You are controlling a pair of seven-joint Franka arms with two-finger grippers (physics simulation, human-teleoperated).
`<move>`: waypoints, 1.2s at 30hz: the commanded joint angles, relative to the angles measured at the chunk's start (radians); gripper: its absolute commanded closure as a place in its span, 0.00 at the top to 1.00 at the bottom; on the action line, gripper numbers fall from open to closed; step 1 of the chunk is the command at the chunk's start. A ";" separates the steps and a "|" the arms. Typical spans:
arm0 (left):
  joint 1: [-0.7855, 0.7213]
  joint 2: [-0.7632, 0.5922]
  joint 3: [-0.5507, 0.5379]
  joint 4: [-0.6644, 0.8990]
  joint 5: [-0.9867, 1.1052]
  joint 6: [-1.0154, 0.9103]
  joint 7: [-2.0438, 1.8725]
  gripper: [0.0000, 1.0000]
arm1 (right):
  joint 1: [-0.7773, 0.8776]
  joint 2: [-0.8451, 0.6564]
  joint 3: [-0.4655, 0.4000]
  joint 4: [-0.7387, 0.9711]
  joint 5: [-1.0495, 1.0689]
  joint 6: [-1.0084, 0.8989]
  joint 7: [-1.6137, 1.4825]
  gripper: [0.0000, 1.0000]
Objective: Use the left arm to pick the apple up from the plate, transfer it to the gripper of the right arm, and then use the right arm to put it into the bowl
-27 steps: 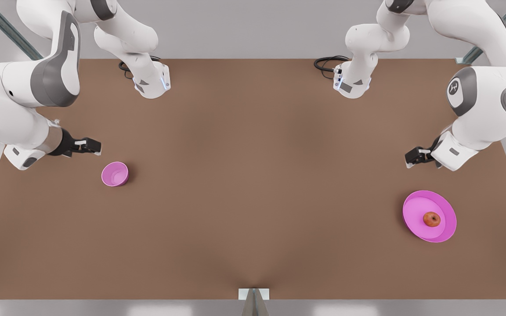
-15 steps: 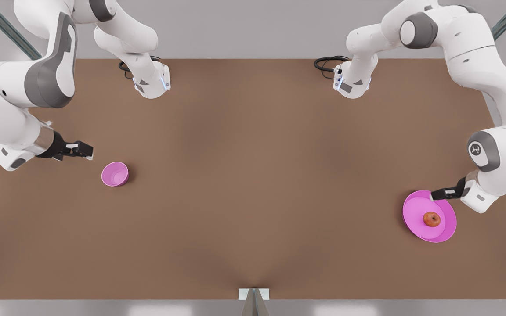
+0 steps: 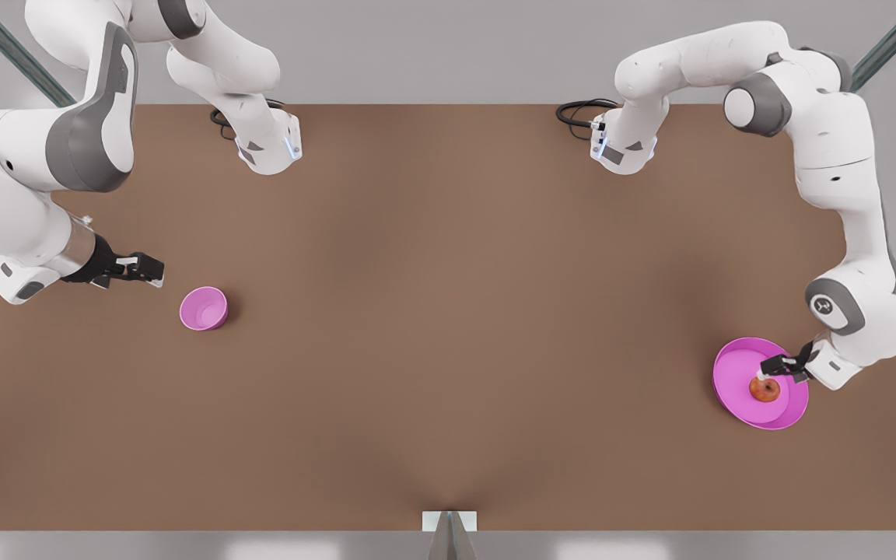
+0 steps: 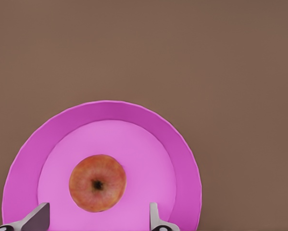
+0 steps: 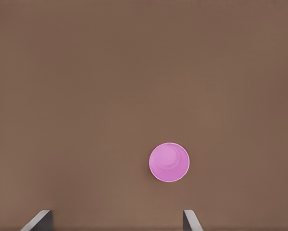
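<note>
Left fingers: the grey fingertips [image 4: 38,217] stand wide apart, wider than the small round red-orange apple [image 4: 97,183] seen between them; nothing is held.
Left gripper: the black claw-like left gripper [image 3: 776,367] hangs over the plate at the front view's right, just above the apple [image 3: 764,390]; whether it touches the fruit cannot be told.
Apple: it sits on the flat floor of the wide shallow magenta-pink plate [image 4: 180,149], stem dimple facing the wrist camera.
Plate: the plate [image 3: 732,365] lies on the brown table [image 3: 448,327] near its edge at the front view's right.
Left arm: the white jointed left arm [image 3: 845,179] with the plain white wrist reaches from its base at the far side of the table down to the plate.
Right fingers: the grey fingertips [image 5: 38,220] are spread wide and hold nothing.
Right gripper: the black right gripper [image 3: 146,268] hovers above the table at the front view's left, near the bowl but apart from it.
Bowl: the small deep magenta-pink bowl [image 3: 204,308] stands upright on the table, well apart from the plate; its inside [image 5: 169,161] holds nothing.
Right arm: the white right arm [image 3: 43,194] with the shiny metal wrist cuff waits.
</note>
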 commanded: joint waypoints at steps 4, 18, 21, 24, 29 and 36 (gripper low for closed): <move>0.000 0.046 0.000 0.002 0.002 0.092 0.359 1.00 | -0.001 -0.001 -0.001 0.001 0.001 0.001 -0.002 1.00; -0.001 0.144 0.003 0.045 0.004 0.138 0.356 1.00 | -0.002 0.002 -0.004 0.001 0.004 0.000 -0.010 1.00; -0.001 0.160 0.003 0.060 0.004 0.138 0.356 1.00 | -0.002 0.004 -0.004 0.001 0.004 0.000 -0.011 1.00; -0.004 0.158 0.001 0.069 0.005 0.138 0.358 1.00 | -0.001 0.004 -0.004 0.001 0.005 0.000 -0.008 1.00; -0.006 0.158 0.001 0.076 0.008 0.138 0.358 0.94 | -0.001 0.004 -0.004 0.001 0.005 0.000 -0.010 1.00; -0.006 0.158 0.001 0.076 0.007 0.138 0.355 0.79 | 0.002 0.004 0.002 -0.001 0.010 -0.036 0.001 1.00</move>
